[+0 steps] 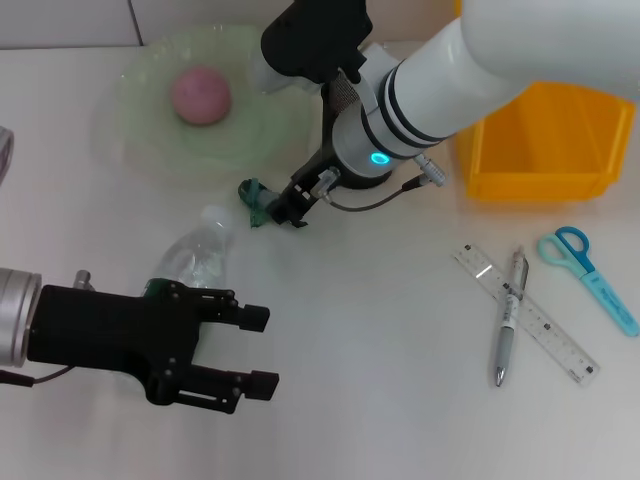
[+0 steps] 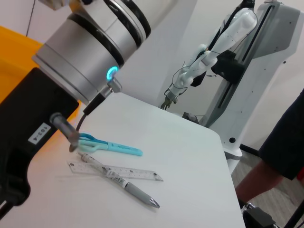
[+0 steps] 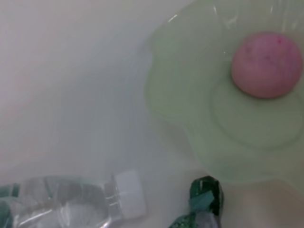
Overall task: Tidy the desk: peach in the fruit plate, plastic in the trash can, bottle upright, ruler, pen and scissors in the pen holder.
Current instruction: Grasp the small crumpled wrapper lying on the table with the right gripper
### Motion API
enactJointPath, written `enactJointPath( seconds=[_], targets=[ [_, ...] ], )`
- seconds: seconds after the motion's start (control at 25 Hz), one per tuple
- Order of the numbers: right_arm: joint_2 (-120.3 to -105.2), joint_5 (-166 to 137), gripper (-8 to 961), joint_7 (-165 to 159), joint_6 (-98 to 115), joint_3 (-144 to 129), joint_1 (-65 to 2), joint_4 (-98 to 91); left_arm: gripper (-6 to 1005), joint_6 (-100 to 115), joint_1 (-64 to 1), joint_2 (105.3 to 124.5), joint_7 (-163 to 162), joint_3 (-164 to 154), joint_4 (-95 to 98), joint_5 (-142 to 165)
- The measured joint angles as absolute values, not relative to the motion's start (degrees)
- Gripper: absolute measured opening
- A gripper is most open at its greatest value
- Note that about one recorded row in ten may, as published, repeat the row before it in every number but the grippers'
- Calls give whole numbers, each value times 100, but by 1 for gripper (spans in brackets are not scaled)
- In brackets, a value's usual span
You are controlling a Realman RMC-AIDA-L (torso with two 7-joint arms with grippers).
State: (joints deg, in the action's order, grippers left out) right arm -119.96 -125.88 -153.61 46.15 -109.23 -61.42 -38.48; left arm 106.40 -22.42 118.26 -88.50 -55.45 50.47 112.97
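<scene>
A pink peach (image 1: 200, 95) lies in the pale green fruit plate (image 1: 150, 150); both also show in the right wrist view, the peach (image 3: 267, 64) in the plate (image 3: 190, 95). A crumpled green plastic wrapper (image 1: 254, 198) lies by the plate's near rim, with my right gripper (image 1: 285, 208) right beside it. A clear bottle (image 1: 200, 255) lies on its side. My left gripper (image 1: 258, 350) is open and empty just in front of the bottle. The ruler (image 1: 545, 325), pen (image 1: 508, 320) and blue scissors (image 1: 590, 275) lie at the right. The pen holder is out of view.
A yellow bin (image 1: 540, 140) stands at the back right, behind the scissors. The right arm's white forearm (image 1: 450, 90) crosses above the table's middle. The left wrist view shows the scissors (image 2: 111, 145), ruler (image 2: 137, 173) and pen (image 2: 135, 192) near the table edge.
</scene>
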Motion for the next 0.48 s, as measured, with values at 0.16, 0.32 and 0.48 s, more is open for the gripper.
enactJointPath(
  seconds=[0.16, 0.32, 0.48],
  targets=[
    [-11996, -12505, 558, -15357, 4482, -11111, -6118, -3828, 762, 10578, -2306, 11830, -8847, -5559, 4995, 11301],
    [-11997, -12248, 404, -15356, 4253, -11381, -6111, -3693, 761, 10526, -2356, 11836, -8835, -5572, 4942, 11303],
    [-11997, -12228, 364, -15355, 4155, -11459, -6107, -3624, 760, 10518, -2382, 11837, -8819, -5572, 4876, 11303]
  ],
)
